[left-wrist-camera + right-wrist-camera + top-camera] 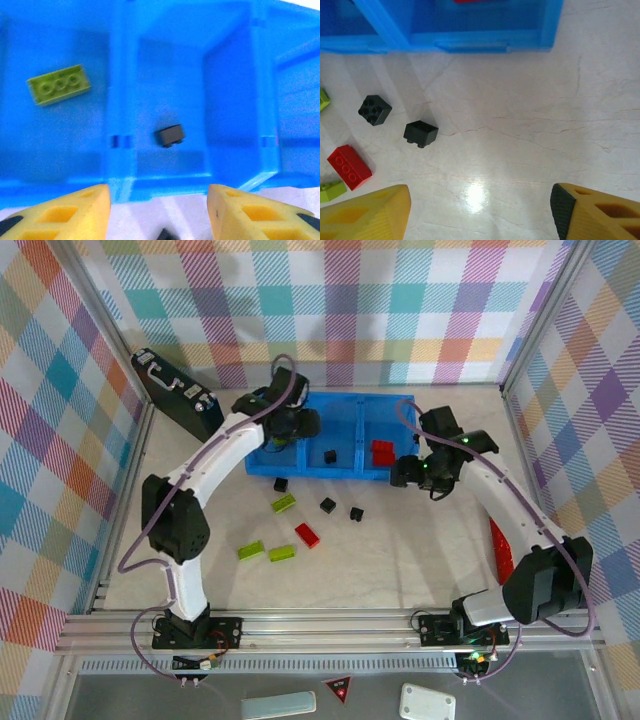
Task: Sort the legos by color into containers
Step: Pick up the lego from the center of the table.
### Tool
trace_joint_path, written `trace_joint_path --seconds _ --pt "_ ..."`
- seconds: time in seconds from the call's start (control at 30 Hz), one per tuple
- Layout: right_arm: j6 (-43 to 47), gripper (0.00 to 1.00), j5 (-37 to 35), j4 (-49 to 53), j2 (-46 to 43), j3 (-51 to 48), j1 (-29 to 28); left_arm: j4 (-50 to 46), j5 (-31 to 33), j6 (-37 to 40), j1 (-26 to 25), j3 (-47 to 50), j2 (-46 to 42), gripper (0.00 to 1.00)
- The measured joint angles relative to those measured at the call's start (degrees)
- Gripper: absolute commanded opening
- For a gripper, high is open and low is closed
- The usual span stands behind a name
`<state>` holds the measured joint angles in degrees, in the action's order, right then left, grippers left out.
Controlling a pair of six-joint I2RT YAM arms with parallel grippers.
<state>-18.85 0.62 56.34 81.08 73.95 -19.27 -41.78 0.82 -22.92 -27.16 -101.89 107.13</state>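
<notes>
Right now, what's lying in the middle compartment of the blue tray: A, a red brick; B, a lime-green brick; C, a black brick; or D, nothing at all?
C: the left wrist view shows a black brick on the floor of the middle compartment of the blue tray, with the lime-green brick in the compartment beside it.

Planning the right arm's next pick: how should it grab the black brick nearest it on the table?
Come straight down with the right gripper and close on two opposite smooth faces of the black brick. It seems tipped on its side, studs pointing sideways, so skip that knobbed face. Nothing touches it, so the fingers should fit.
</notes>
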Motion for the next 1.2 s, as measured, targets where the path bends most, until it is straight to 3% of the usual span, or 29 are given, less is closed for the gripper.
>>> trace_joint_path --seconds 0.23,0.57,0.87,1.2 --pt "-1.3 0.74 -0.1 -1.2 3.1 0.0 -5.0 1.4 -2.9 0.1 8.2 13.3 -9.4 0.54" --pt "-6.0 0.70 -1.9 -3.1 9.3 0.0 -13.6 0.3 -4.7 3.7 16.4 23.1 -19.2 0.55" --pt "-9.7 0.70 -2.9 -3.9 16.2 3.1 -22.6 -1.8 -3.6 8.0 18.7 28.4 -20.7 0.55" --pt "-9.7 0.70 -3.0 -3.1 27.1 14.3 -29.8 -4.0 -1.0 12.4 19.1 29.4 -22.3 0.56"
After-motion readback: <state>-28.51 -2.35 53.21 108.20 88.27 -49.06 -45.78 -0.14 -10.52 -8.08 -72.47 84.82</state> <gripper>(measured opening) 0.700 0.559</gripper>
